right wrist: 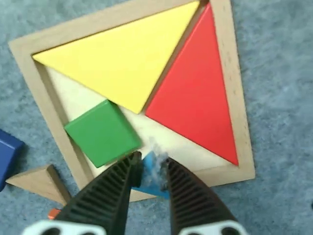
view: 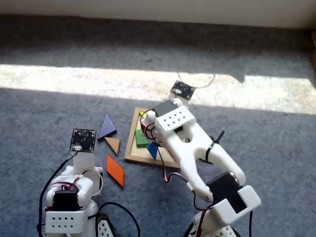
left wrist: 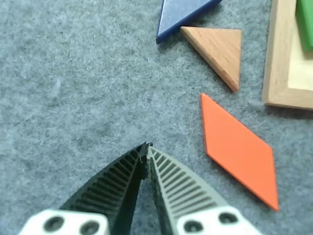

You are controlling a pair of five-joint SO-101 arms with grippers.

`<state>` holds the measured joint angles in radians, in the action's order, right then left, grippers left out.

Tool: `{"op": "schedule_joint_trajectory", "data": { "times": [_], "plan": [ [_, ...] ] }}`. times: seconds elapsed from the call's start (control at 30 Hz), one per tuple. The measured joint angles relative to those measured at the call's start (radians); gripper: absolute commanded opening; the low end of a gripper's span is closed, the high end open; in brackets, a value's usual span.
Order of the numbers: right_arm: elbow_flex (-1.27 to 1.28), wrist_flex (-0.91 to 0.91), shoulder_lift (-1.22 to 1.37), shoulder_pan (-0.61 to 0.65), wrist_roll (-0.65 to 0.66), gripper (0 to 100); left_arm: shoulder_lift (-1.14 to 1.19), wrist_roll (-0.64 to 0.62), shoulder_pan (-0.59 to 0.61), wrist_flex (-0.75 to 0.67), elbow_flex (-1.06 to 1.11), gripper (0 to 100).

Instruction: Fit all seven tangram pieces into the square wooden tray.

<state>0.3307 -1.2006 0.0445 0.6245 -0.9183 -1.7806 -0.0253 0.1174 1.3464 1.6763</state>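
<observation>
The square wooden tray (right wrist: 238, 122) holds a yellow triangle (right wrist: 122, 63), a red triangle (right wrist: 195, 103) and a green square (right wrist: 102, 132). My right gripper (right wrist: 150, 159) is shut on a small blue triangle (right wrist: 152, 177) that hangs over the tray's near rim beside the green square. On the carpet beside the tray lie a dark blue triangle (left wrist: 183, 14), a wooden triangle (left wrist: 220, 49) and an orange parallelogram (left wrist: 239, 149). My left gripper (left wrist: 146, 146) is shut on nothing, low over the carpet just short of the orange parallelogram.
Grey carpet covers the whole floor. A sunlit band (view: 74, 79) crosses it beyond the tray (view: 132, 140). A thin wire loop (view: 196, 79) lies past the tray. The right arm's white body (view: 197, 153) reaches over the tray's near corner.
</observation>
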Motion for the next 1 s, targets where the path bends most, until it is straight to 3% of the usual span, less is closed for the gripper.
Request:
{"op": "schedule_joint_trajectory", "data": {
  "times": [0.37, 1.0],
  "plan": [
    [0.000, 0.000, 0.000, -0.021, -0.146, 0.5, 0.000, 0.000, 0.000, 0.000, 0.000, 1],
    [0.051, -0.008, -0.002, -0.071, -0.155, 0.5, 0.000, 0.000, 0.000, 0.000, 0.000, 1]
  ]
}}
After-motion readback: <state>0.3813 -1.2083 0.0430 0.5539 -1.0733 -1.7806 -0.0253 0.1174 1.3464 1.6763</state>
